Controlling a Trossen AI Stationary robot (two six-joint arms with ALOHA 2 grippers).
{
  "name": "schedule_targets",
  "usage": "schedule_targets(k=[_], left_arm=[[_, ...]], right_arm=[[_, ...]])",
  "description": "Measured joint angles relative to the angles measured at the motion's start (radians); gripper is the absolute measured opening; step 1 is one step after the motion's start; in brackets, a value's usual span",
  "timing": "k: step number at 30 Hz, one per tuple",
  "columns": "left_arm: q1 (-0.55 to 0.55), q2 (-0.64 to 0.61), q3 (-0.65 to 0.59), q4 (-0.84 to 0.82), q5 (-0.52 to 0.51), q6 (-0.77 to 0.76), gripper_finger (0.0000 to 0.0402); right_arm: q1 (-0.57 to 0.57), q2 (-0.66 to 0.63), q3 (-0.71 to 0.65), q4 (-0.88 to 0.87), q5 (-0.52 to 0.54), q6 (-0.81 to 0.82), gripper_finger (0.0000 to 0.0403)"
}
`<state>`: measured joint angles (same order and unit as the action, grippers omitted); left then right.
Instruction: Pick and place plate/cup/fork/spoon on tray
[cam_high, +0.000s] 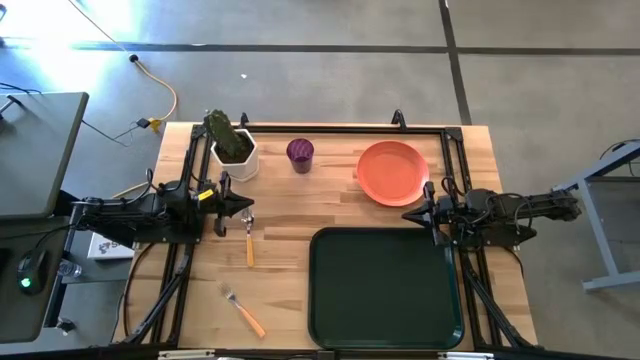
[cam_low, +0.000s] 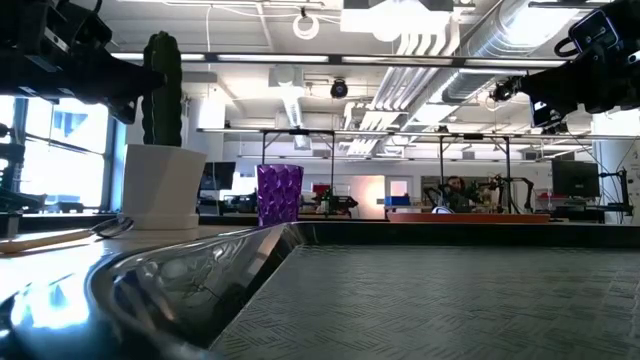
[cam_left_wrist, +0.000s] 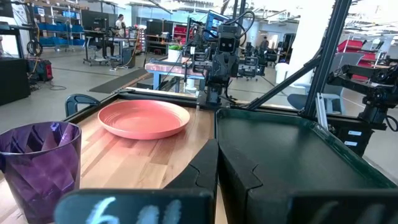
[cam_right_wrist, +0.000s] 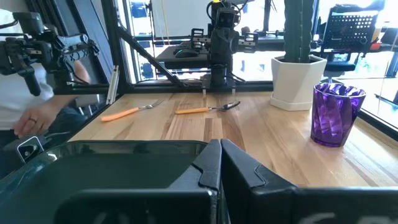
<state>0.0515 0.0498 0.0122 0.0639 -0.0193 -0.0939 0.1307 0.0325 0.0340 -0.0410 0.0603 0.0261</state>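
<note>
1. Nothing is on the tray (cam_high: 385, 330) yet, so I judge you are at the very first pick. The tray lies at the near right of the table (cam_high: 290, 225), dark green, rectangular, with rounded corners and a raised rim.
2. The fork (cam_high: 243, 312) lies nearest, left of the tray, slanted, tines pointing away from you. Come down across its slim orange handle, not along it.
3. The spoon (cam_high: 249, 240) lies farther back, just beside the left end effector (cam_high: 246, 206), bowl towards it. It looks like the easiest first grab for that arm: lower over the handle and close gently, since a thin handle can skid on wood.
4. Both end effectors sit clenched with nothing in them; the wrist views show each pair of fingers pressed together. Open one before you descend.
5. The right end effector (cam_high: 412, 215) hovers at the tray's far right corner, just beside the plate (cam_high: 392, 172). The plate is round, shallow, salmon-orange; pinch its rim.
6. Farthest back stand the purple faceted cup (cam_high: 300, 154) and the potted cactus (cam_high: 231, 142). Leave the cactus alone.
</note>
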Motion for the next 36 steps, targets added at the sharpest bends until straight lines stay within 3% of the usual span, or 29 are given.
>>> schedule_targets(k=[21,28,32,36], left_arm=[[0.000,0.000,0.001,0.067,-0.011,0.051,0.0000],[0.000,0.000,0.001,0.096,-0.013,0.052,0.0000],[0.000,0.000,0.000,0.190,-0.017,0.053,0.0000],[0.000,0.000,0.000,0.304,-0.019,0.054,0.0000]], right_arm=[[0.000,0.000,0.000,0.000,0.000,-0.005,0.0000],[0.000,0.000,-0.002,0.019,0.045,-0.136,0.0000],[0.000,0.000,-0.002,0.097,0.046,-0.133,0.0000],[0.000,0.000,-0.002,0.186,0.050,-0.015,0.0000]])
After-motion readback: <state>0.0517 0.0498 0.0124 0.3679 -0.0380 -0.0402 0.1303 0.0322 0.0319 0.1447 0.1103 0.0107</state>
